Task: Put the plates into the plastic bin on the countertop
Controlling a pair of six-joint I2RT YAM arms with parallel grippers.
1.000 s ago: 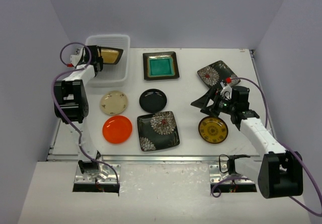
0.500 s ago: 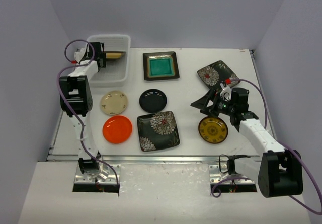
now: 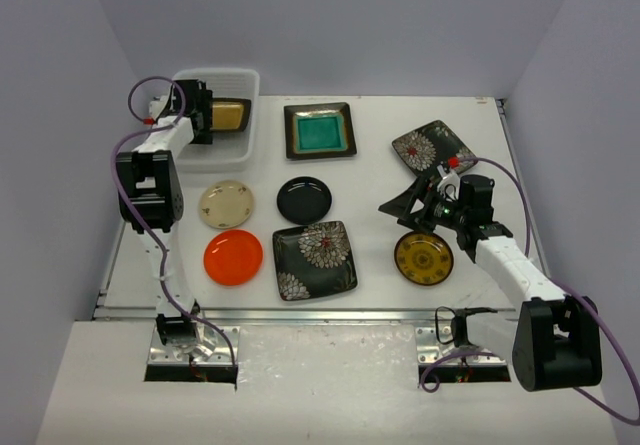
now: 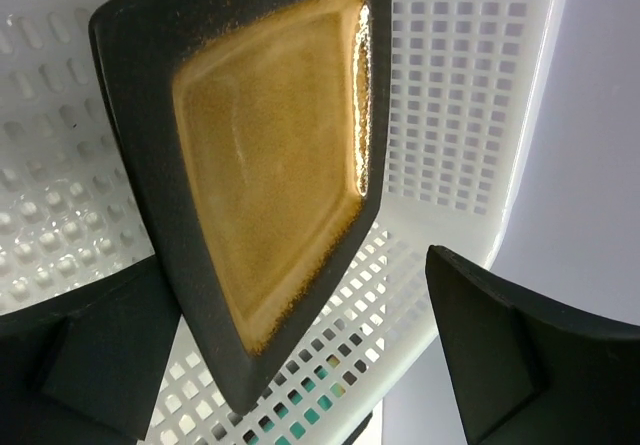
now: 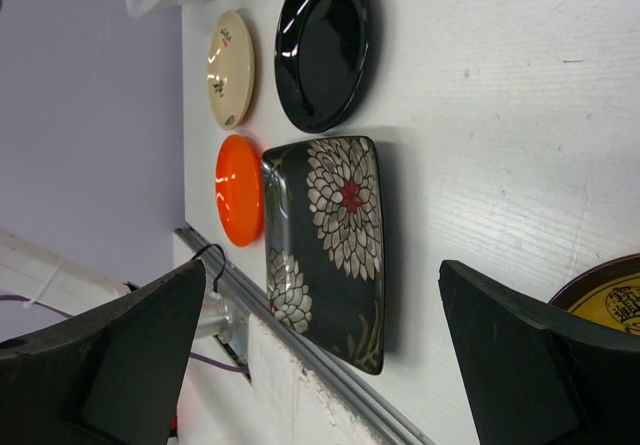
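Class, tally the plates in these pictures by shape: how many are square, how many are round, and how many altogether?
Square plates: 4 (amber plate, teal plate, far floral plate, near floral plate)
Round plates: 4 (cream plate, black plate, orange plate, yellow-patterned plate)
Total: 8

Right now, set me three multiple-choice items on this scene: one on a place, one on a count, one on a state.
1. Where is the amber-centred square plate?
A) on the countertop
B) in the plastic bin
C) held in mid-air

2. How many plates lie on the countertop?
A) five
B) eight
C) seven

3. The right gripper is:
A) open and empty
B) shut on a plate
C) out of view

Answers: 1 B, the bin's mesh walls surround it; 2 C, three square and four round; 3 A, its fingers stand wide apart with nothing between.
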